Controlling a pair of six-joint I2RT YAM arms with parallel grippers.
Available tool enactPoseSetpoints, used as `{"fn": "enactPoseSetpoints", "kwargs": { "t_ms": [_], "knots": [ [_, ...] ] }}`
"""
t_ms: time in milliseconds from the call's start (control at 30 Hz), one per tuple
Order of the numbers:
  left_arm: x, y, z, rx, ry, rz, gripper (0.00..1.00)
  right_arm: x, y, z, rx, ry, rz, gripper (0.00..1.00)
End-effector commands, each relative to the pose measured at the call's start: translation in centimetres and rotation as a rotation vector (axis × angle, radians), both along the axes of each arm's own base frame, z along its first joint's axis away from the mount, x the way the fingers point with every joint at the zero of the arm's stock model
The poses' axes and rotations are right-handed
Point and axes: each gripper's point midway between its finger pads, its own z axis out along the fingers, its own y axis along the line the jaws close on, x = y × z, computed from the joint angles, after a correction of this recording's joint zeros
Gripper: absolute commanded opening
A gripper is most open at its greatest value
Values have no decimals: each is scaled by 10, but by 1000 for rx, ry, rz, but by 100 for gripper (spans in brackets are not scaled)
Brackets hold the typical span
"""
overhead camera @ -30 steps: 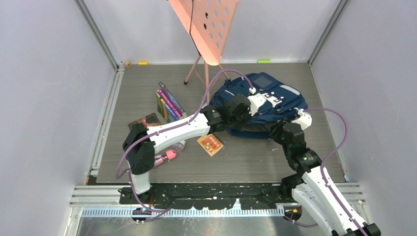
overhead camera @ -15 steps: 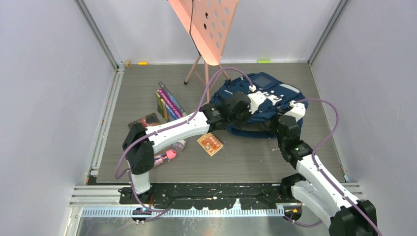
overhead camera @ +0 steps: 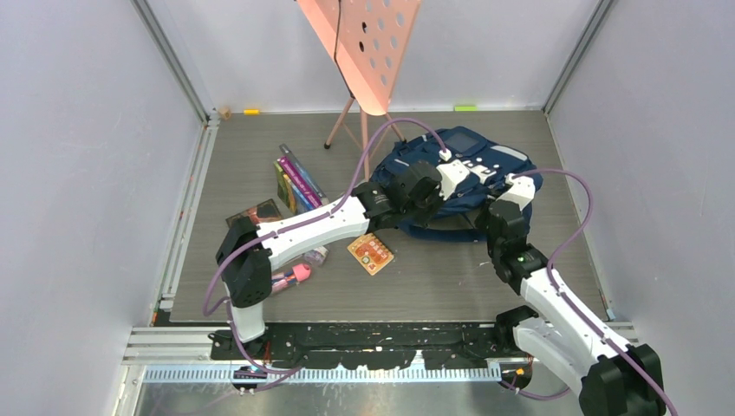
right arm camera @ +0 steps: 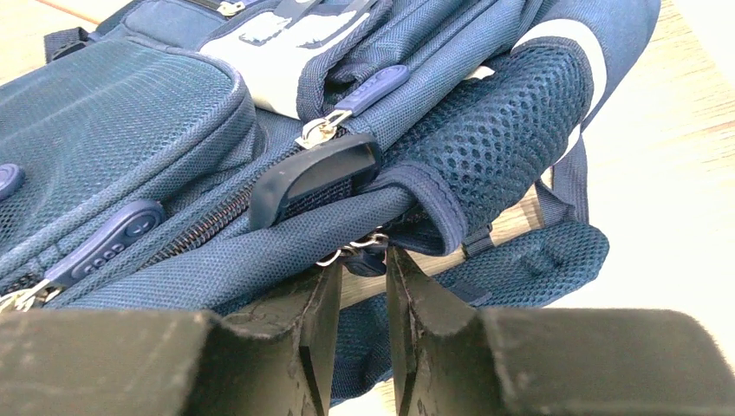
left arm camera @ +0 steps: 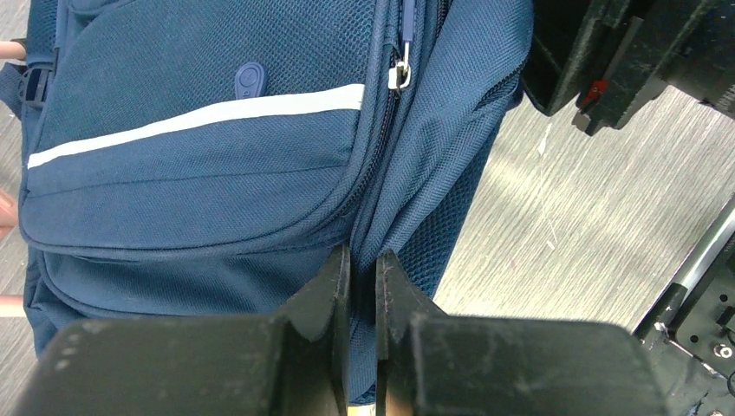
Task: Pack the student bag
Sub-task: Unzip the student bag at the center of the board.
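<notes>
The large navy blue fabric backpack (overhead camera: 472, 169) with grey stripes lies flat on the grey worktop (overhead camera: 433, 277), and both arms reach it from the near side. The left fingers (left arm camera: 334, 286) are pressed almost together and pinch a fold of the backpack's fabric at its edge, just below a closed zip line.

The right fingers (right arm camera: 322, 299) stand only a little apart. Between their tips hangs a small dark zipper pull on a metal ring (right arm camera: 364, 260), just under the navy blue mesh side pocket (right arm camera: 494, 147). I cannot tell if they already press on the pull or only stand around it.

In my judgement the step in hand is opening a compartment: one arm holds the cloth, the other takes the pull. Several things could go wrong here. The pull is small and hangs loose, so the right fingers may close on the fabric beside it, or only on the ring, which slips easily. The left pinch is thin — if the zip is stiff, the fold may slide out and the whole soft backpack will follow the pull across the worktop. The two wrists are also near each other, so a wide pull could bring them into contact.
</notes>
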Motion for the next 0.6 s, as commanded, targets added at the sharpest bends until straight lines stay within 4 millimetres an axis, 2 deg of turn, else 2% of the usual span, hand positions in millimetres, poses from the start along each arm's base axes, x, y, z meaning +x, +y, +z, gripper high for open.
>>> {"fn": "enactPoseSetpoints", "kwargs": {
  "t_ms": [0, 100, 133, 200, 400, 567],
  "knots": [
    [6, 0, 46, -100, -34, 32, 0, 18, -17, 47, -53, -121, -101, 30],
    [5, 0, 47, -100, -35, 31, 0, 20, -23, 47, -85, -108, -132, 19],
    [6, 0, 48, -99, -35, 32, 0, 20, -26, 48, -91, -105, -149, 8],
    [5, 0, 49, -103, -33, 32, 0, 19, -28, 48, -100, -85, -162, 1],
    [7, -6, 52, -116, -27, 36, 0, 9, -22, 49, -63, -47, -135, 1],
    [9, -7, 50, -108, -21, 40, 0, -6, -8, 49, -15, 16, -62, 1]
  ]
}}
